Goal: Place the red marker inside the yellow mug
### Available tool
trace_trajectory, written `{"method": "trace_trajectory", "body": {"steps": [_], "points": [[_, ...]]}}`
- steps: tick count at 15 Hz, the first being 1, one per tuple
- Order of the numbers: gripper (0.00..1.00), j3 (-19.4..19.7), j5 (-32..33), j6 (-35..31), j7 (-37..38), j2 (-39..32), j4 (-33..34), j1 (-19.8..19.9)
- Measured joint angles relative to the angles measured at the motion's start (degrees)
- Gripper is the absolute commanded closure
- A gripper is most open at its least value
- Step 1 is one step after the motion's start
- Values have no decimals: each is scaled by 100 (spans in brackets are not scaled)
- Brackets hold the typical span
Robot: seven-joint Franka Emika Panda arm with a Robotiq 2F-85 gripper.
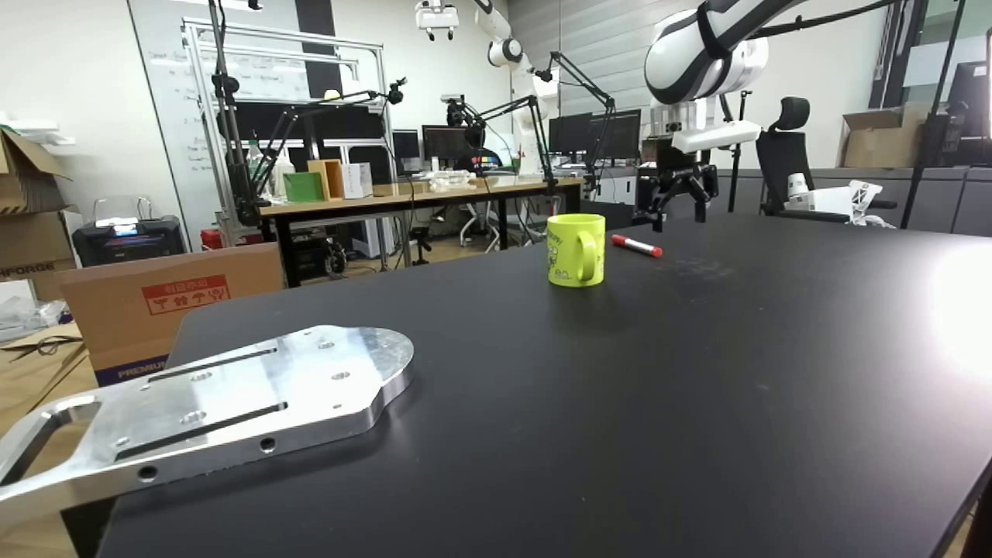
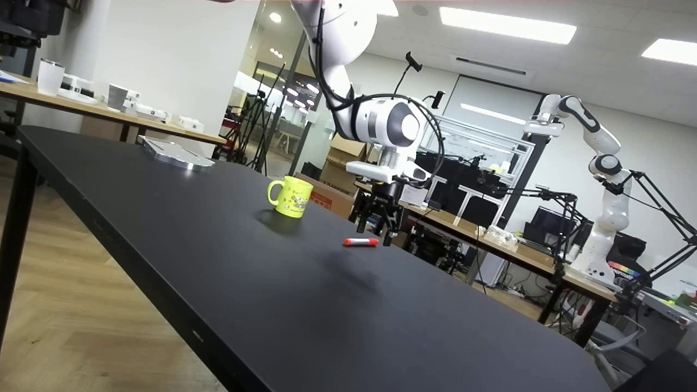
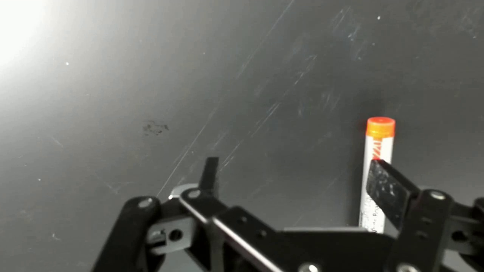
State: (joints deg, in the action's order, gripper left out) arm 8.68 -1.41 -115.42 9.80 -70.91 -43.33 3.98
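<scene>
The slim white-barrelled, red-ended marker (image 3: 374, 147) lies right of centre in the wrist view, its long axis running nearly straight up the frame. We see the black, jointed gripper (image 3: 295, 160) with its fingers (image 3: 387, 190) spread apart and nothing held; the finger at frame right partly covers the marker, which isn't centred in the gap. We judge the gripper must shift toward frame right before descending, with little turning, since the fingers part across the barrel. In an exterior view, the glossy yellow-green cylindrical mug (image 1: 575, 249) stands upright near mid-frame, left of the marker.
</scene>
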Motion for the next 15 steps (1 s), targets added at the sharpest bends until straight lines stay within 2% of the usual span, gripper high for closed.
{"method": "trace_trajectory", "body": {"steps": [4, 5, 6, 10, 15], "points": [[0, -199, -167, -334, -99, -154, 0, 39], [25, -248, -197, -386, -107, -178, 0, 29], [26, -288, -202, -446, -108, -200, 0, 14], [55, -291, -198, -545, 0, -268, 0, -44], [88, -166, -218, -423, 1295, -295, 44, -124]]}}
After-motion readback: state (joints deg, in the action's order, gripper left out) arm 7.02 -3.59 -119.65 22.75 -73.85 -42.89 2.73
